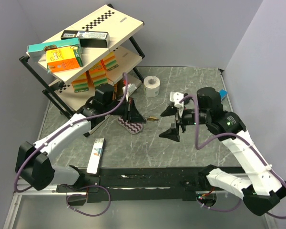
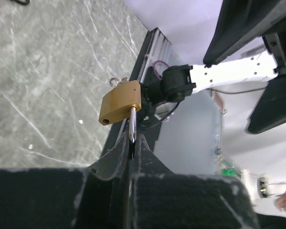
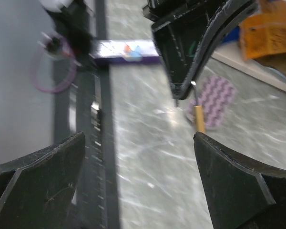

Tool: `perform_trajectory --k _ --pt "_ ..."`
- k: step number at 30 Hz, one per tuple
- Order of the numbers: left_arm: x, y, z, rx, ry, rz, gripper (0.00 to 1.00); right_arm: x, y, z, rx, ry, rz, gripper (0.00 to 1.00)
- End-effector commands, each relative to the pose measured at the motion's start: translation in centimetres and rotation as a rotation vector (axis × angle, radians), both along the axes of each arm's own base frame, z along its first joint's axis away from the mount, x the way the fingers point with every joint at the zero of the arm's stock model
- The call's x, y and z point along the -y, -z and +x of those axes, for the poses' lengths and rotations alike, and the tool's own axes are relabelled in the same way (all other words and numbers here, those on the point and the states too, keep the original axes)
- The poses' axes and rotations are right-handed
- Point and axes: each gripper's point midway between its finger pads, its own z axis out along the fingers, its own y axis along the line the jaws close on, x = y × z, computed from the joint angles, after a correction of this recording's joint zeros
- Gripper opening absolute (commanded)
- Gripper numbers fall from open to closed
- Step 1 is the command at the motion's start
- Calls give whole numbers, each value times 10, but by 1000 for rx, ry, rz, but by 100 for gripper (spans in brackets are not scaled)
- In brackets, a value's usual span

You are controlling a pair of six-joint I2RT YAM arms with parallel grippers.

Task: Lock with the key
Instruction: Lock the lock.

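Note:
My left gripper is shut on the steel shackle of a brass padlock and holds it off the table, body pointing away from the fingers. A small metal ring shows at the padlock's far end; I cannot make out the key itself. In the top view the padlock hangs between the two arms. My right gripper is open wide and empty, just right of the padlock, jaws facing it. The right wrist view shows the padlock edge-on under the left gripper's fingers, beyond my open right gripper.
A purple zigzag cloth lies under the left gripper. A long white box lies at the front left. A toilet paper roll stands at the back. A tilted black-framed cream shelf rack with boxes fills the back left.

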Motion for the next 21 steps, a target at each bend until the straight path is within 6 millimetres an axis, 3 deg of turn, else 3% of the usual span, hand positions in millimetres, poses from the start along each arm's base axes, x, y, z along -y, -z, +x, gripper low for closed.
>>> perform_trajectory --k 1,7,9,15,21 --pt "-7 -30 -15 230 64 -39 1 -3 -18 -27 -110 -63 141 100" --pt "-14 -46 -27 454 102 -42 1 4 -21 -10 -102 33 113 100" --pt "-12 -50 -38 439 156 -68 1 6 -14 -3 -46 32 76 100" --pt "1 -66 -43 398 169 -114 1 6 2 -5 76 -80 9 100" --pt "6 -76 -50 409 179 -145 1 0 4 -4 122 -116 12 97"
